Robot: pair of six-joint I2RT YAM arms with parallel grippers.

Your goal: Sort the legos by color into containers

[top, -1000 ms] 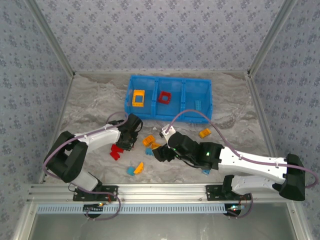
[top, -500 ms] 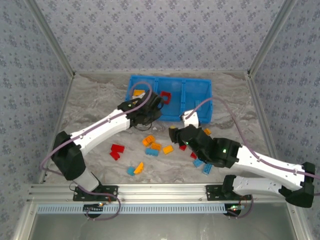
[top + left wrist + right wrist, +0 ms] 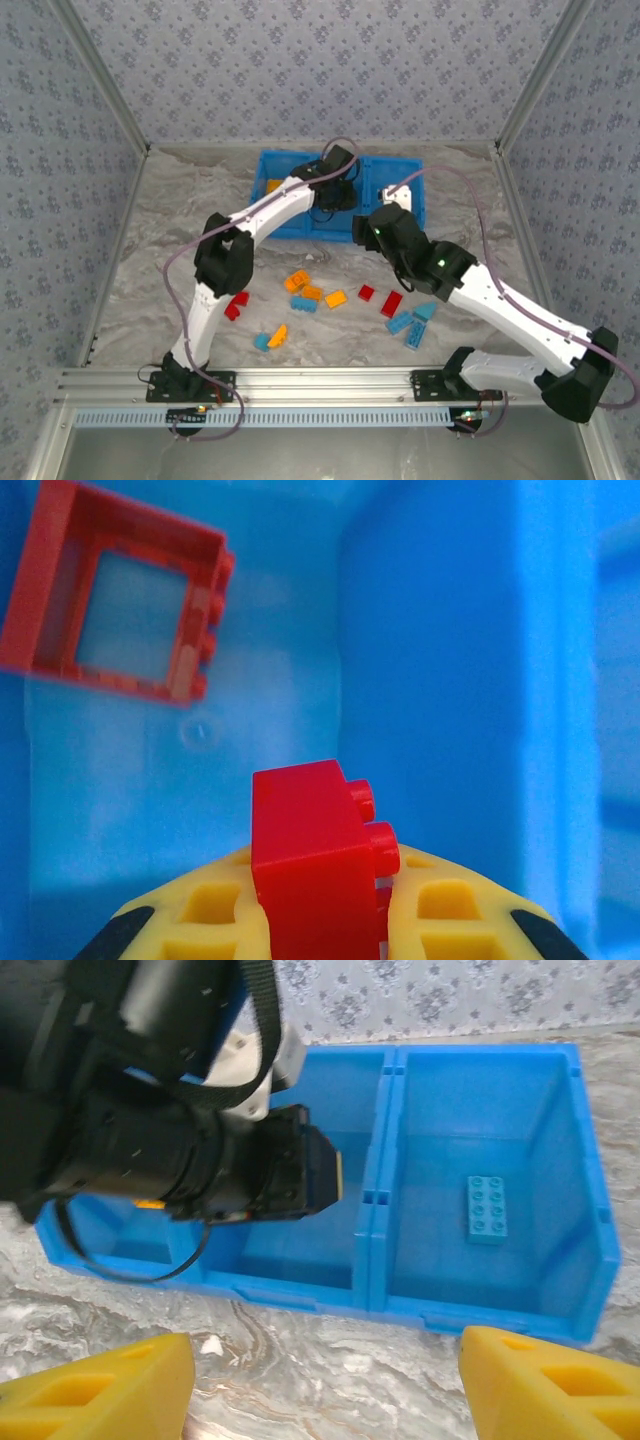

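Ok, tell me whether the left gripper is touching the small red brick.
Touching. The left wrist view shows the small red brick wedged between the left gripper's yellow fingers, with no gap on either side.

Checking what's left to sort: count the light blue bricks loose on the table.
5 light blue bricks: one beside the orange bricks at centre, one near left, three grouped near right. The right arm may hide others.

Glossy plastic bin (red brick too), matt table.

Lab test booth, patterned panels, aluminium rail, marbled tabletop
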